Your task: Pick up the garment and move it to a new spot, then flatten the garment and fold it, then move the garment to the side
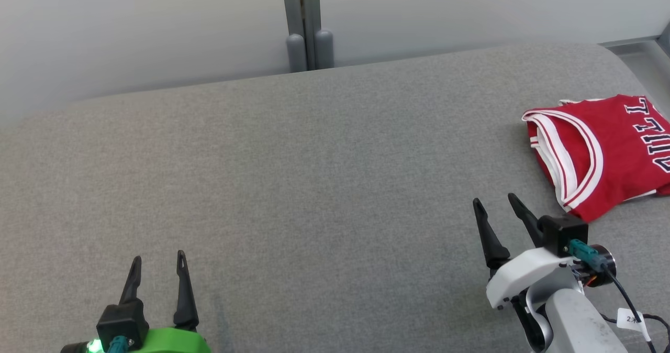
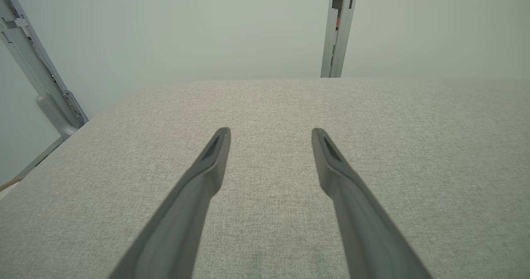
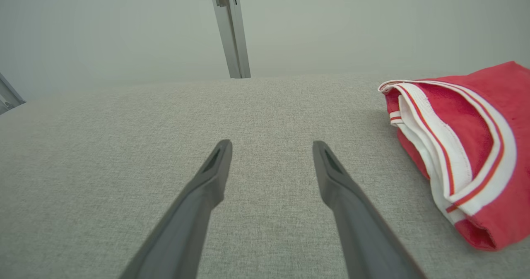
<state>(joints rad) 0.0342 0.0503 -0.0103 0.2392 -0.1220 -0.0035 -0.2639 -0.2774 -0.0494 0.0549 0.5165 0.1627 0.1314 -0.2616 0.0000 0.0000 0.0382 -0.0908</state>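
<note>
A red jersey with white and red trim and dark lettering lies folded at the right edge of the grey padded table. In the right wrist view the jersey sits to the right of my fingers. My right gripper stands open just left of and nearer than the jersey, apart from it, with nothing between its fingers. At the lower left my left gripper is open too and holds nothing, hovering over bare table.
A grey metal post stands behind the table's far edge against a pale wall. Another angled metal frame shows at the table's left side. A cable and a white tag hang from my right wrist.
</note>
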